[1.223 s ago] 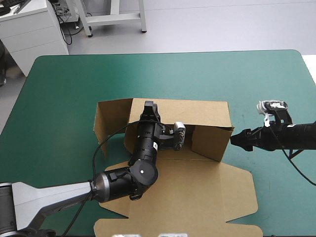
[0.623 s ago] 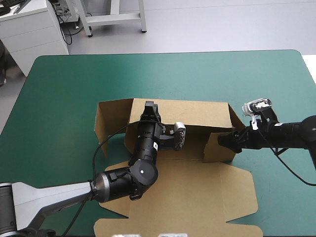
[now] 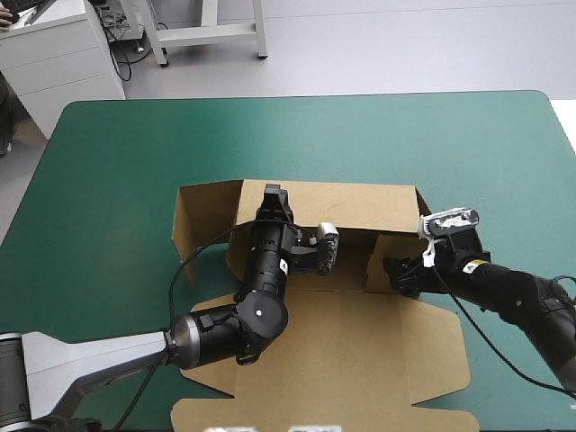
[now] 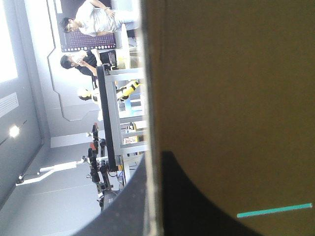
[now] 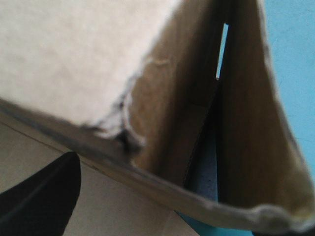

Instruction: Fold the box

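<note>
The brown box (image 3: 360,351) lies mid-table with its back wall (image 3: 351,205) raised. My left gripper (image 3: 273,196) is shut on the top edge of that wall. In the left wrist view the board's edge (image 4: 151,98) runs between my black fingers (image 4: 123,206). My right gripper (image 3: 393,273) presses against the right side flap (image 3: 389,256), which stands swung inward along the back wall. In the right wrist view that flap's edge (image 5: 147,179) crosses close in front, with one black finger (image 5: 44,196) in sight at lower left.
The box's lid panel (image 3: 342,396) lies flat toward the table's near edge, with side tabs (image 3: 441,351) spread out. The left side flap (image 3: 202,220) stands angled outward. Teal-green cover (image 3: 378,135) stretches beyond the box to the far edge.
My right gripper has moved left into the box, swinging the right side flap inward toward the back wall. The left arm has not moved.
</note>
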Robot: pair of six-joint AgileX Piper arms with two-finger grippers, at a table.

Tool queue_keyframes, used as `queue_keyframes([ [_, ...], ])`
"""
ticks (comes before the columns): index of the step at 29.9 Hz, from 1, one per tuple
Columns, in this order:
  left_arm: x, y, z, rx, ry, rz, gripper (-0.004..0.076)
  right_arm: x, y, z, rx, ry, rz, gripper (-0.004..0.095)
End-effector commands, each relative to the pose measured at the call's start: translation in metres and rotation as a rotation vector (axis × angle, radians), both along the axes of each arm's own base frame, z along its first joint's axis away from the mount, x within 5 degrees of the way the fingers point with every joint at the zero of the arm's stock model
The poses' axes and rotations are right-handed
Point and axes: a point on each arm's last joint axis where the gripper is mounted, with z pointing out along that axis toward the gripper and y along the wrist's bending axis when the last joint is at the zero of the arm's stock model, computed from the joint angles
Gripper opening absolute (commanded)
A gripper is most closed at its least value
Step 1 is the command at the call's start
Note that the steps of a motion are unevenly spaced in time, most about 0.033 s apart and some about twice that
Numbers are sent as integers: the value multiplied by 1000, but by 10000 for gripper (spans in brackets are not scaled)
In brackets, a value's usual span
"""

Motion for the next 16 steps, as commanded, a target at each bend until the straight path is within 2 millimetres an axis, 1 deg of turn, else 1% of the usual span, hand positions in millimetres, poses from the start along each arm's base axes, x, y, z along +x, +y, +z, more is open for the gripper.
queue_keyframes([
  [1,-1,4,28,-50,-94,13,-32,3,4,8,70,-154,-79,792],
  [4,-1,4,28,-51,-93,11,-32,2,8,6,101,-198,-101,787],
  [7,-1,4,28,-51,-93,11,-32,2,14,9,110,-241,-93,717],
  [9,-1,4,28,-51,-93,11,-32,2,16,11,114,-263,-91,623],
  [11,-1,4,28,-51,-92,10,-32,4,17,8,109,-255,-91,494],
  [16,-1,4,27,-54,-90,6,-32,11,20,-2,79,-216,-84,107],
])
